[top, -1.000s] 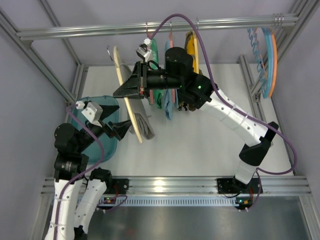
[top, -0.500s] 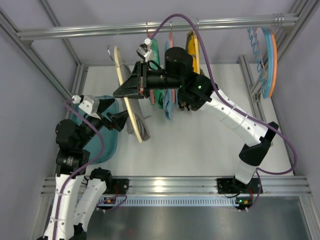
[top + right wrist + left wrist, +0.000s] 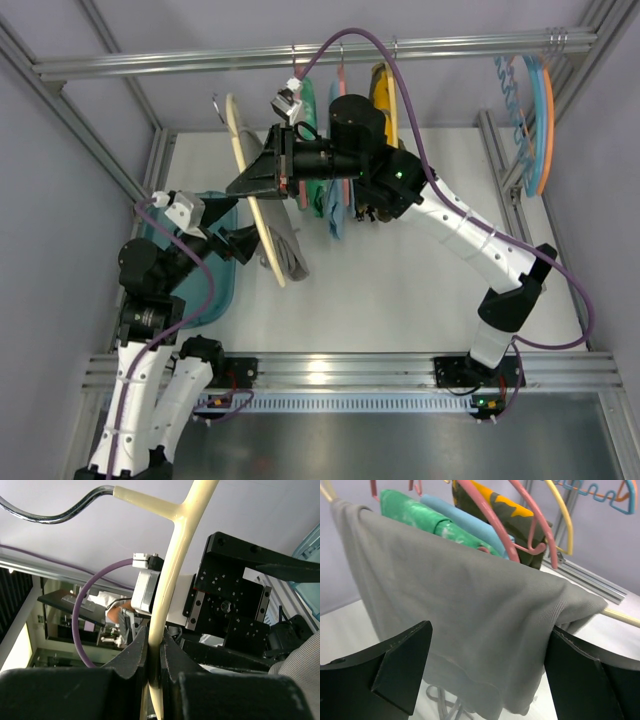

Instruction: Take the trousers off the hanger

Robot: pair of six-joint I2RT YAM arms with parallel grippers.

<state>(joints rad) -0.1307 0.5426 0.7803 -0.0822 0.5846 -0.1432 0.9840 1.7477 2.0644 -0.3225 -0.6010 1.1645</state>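
Observation:
The cream hanger [image 3: 243,150] hangs tilted in the air, its metal hook [image 3: 60,510] pointing up and back. My right gripper [image 3: 240,186] is shut on the hanger's [image 3: 172,565] rim, and its fingers [image 3: 135,655] pinch the rim from both sides. The grey trousers [image 3: 286,245] drape over the hanger's lower part. In the left wrist view the trousers [image 3: 460,590] fill the middle, with the drawstring [image 3: 440,702] dangling below. My left gripper [image 3: 487,675] is open, its fingers [image 3: 405,665] on either side of the cloth's lower hem without touching it.
A teal bin [image 3: 195,290] sits on the table under the left arm. Pink hangers with green [image 3: 420,512], blue and yellow-and-black garments [image 3: 515,515] hang on the rail [image 3: 300,55] just behind. Orange and blue hangers [image 3: 535,110] hang at the far right.
My left arm has moved only slightly, keeping its open gripper close to the trousers. The right arm and the hanger have stayed put.

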